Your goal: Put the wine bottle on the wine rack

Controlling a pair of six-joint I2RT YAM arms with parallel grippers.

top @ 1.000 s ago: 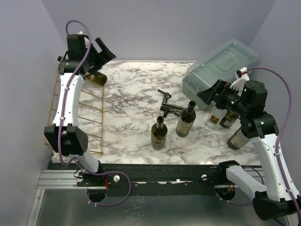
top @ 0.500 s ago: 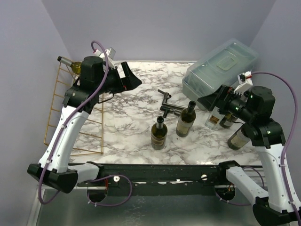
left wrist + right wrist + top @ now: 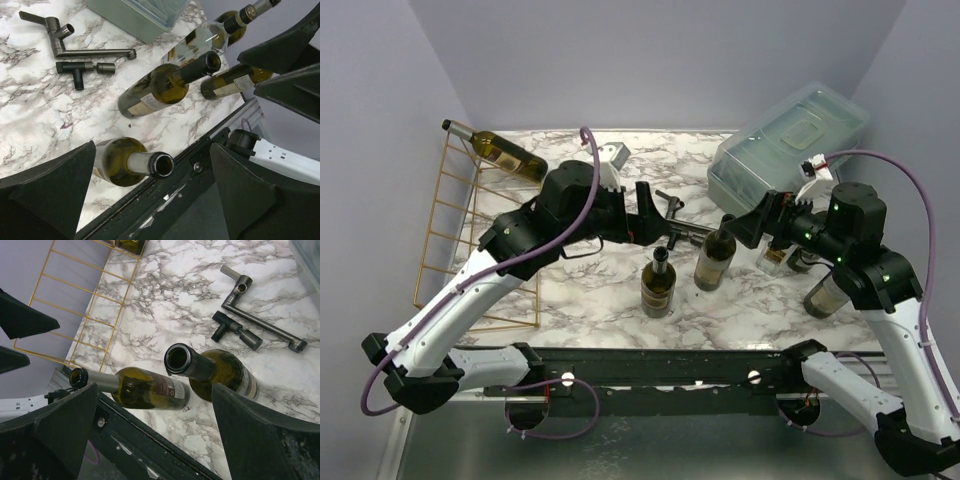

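Wine bottle, upright dark-green glass [image 3: 658,288]: probably heavy, slick, breakable; grip its neck.
Left end effector [image 3: 654,223]: released, empty.
Right end effector [image 3: 742,222]: released, empty.

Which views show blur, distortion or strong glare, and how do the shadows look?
Top external: sharp, evenly lit, only faint shadows beside the middle bottle. Left wrist: the left fingers are dark and featureless, and the upright bottles appear to lean. Right wrist: same leaning, the right fingers are dark, only small highlights on glass.
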